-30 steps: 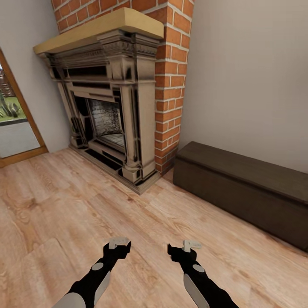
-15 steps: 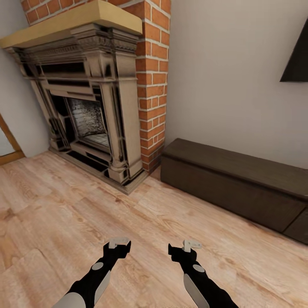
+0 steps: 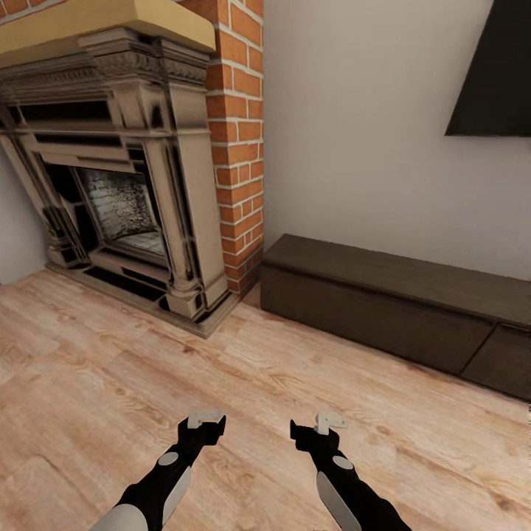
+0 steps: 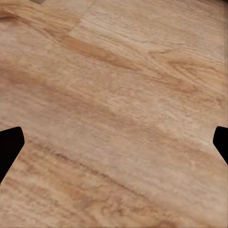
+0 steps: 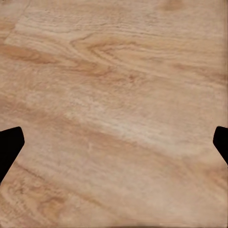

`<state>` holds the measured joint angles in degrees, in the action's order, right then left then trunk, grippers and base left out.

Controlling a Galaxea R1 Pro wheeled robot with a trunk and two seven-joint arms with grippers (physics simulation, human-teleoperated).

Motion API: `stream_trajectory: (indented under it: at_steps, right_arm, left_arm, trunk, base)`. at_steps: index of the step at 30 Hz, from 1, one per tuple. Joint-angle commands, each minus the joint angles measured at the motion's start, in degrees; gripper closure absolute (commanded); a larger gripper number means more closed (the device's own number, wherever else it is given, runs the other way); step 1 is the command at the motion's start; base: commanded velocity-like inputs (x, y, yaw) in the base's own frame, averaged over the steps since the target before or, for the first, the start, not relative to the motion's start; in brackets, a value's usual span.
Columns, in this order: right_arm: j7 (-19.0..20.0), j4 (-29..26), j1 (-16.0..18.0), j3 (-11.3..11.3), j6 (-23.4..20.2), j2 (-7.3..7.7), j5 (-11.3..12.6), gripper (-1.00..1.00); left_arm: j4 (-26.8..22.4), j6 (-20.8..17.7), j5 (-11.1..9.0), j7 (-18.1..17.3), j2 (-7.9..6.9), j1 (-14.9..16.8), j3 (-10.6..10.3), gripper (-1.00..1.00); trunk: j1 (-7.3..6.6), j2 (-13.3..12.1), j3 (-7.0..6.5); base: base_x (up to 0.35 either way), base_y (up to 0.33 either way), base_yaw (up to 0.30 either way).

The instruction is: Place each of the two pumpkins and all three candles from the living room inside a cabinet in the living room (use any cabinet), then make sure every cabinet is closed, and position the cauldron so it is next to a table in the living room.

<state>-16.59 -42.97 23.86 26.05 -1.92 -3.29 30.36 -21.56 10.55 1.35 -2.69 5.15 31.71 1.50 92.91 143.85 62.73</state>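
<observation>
— Head view puts the cabinet [image 3: 383, 310] against the wall beside the brick column [image 3: 236, 140] and fireplace [image 3: 118, 192], under the TV [image 3: 494, 74]. Its fronts look shut. What could go wrong?

— My guess: with no pumpkin, candle or cauldron to be seen, the base may roll too close and the low arms clip the cabinet front or the hearth plinth.

— And the grippers?

— Left gripper [image 3: 206, 421] and right gripper [image 3: 320, 425] hang over bare plank floor [image 3: 110, 383], holding nothing, touching nothing. In the wrist views the dark fingertips [image 4: 10, 142] sit at opposite edges, so both jaws stand wide.
</observation>
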Motion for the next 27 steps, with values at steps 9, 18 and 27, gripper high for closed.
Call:
stream_trajectory:
  at_steps: [9,18,27]
  right_arm:
    - [-0.46,-0.09,0.05,0.23,-0.19,0.03,0.31,-1.0]
    - [-0.46,-0.09,0.05,0.23,-0.19,0.03,0.31,-1.0]
    - [-0.46,0.06,0.05,0.19,-0.19,0.03,0.31,-1.0]
  left_arm:
    - [0.02,0.17,0.16,-0.21,0.01,0.02,0.17,-1.0]
    - [-0.02,0.17,0.17,-0.26,0.02,0.02,0.17,-1.0]
    - [0.0,0.17,0.23,-0.3,0.03,0.02,0.17,-1.0]
  trunk:
    - [-0.01,0.02,0.48]
    - [-0.01,0.02,0.91]
    - [-0.01,0.02,1.34]
  base:
    - [0.0,0.256,-0.241]
    - [0.0,0.283,-0.241]
    - [-0.038,0.284,-0.241]
